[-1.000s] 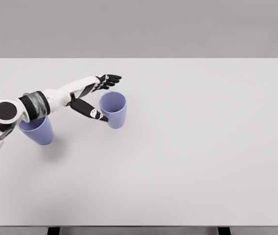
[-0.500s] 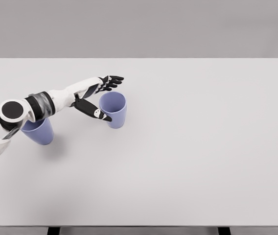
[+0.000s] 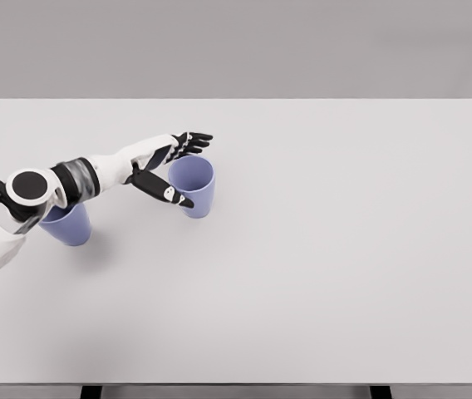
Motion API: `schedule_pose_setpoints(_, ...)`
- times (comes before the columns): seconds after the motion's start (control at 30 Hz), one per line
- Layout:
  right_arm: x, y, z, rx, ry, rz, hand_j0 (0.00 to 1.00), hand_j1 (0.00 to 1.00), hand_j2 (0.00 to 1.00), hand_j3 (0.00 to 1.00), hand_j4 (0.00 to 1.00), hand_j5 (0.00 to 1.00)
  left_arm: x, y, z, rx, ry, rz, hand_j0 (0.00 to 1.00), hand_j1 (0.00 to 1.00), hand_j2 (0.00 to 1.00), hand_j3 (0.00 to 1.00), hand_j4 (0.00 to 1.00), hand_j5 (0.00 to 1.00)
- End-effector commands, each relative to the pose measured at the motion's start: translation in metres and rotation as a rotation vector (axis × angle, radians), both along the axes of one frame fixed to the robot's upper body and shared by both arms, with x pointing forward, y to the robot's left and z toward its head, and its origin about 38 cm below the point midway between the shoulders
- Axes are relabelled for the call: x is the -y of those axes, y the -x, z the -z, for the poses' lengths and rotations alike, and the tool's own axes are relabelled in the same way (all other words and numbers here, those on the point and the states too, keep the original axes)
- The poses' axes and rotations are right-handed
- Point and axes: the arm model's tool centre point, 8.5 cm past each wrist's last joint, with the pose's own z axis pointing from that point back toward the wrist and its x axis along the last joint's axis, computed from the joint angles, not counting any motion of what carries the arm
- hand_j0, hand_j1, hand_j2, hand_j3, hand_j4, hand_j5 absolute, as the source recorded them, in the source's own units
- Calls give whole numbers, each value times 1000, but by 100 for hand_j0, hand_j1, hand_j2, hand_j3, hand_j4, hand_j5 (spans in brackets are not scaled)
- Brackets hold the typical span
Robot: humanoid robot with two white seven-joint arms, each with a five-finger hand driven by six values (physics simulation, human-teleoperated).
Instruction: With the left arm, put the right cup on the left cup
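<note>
Two blue cups (image 3: 193, 185) (image 3: 69, 225), one spread left hand (image 3: 172, 163).

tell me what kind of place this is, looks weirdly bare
Most likely a simulated tabletop test scene, not a real room. A plain white table stands before a flat grey backdrop, holding only two identical blue cups, with the robot's left hand open beside one.

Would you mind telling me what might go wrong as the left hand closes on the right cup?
1. The left hand is open around the right cup, thumb in front and fingers behind the rim; an uneven close could tip the cup or push it away.
2. The left cup sits partly under the forearm, so the arm might knock it when lifting or swinging back.
</note>
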Motion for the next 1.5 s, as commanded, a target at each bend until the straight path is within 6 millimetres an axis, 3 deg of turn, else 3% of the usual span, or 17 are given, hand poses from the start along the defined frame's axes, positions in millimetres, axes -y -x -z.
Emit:
schedule_pose_setpoints(0.0,0,0,0,0,0,0,100,100,100,100,100,100,-1,0,2,-6,0,-4,100,100,100,100,100,100)
schedule_pose_setpoints(0.53,0,0,0,0,0,0,100,100,100,100,100,100,1,-3,7,-26,12,-11,100,100,100,100,100,100)
schedule_pose_setpoints(0.73,0,0,0,0,0,0,100,100,100,100,100,100,1,-2,7,-30,17,-9,76,76,76,76,76,76)
schedule_pose_setpoints(0.97,0,0,0,0,0,0,100,100,100,100,100,100,3,-1,6,-40,37,-7,73,73,73,73,73,73)
schedule_pose_setpoints(1.47,0,0,0,0,0,0,100,100,100,100,100,100,-18,13,-33,0,59,16,69,69,69,69,69,69)
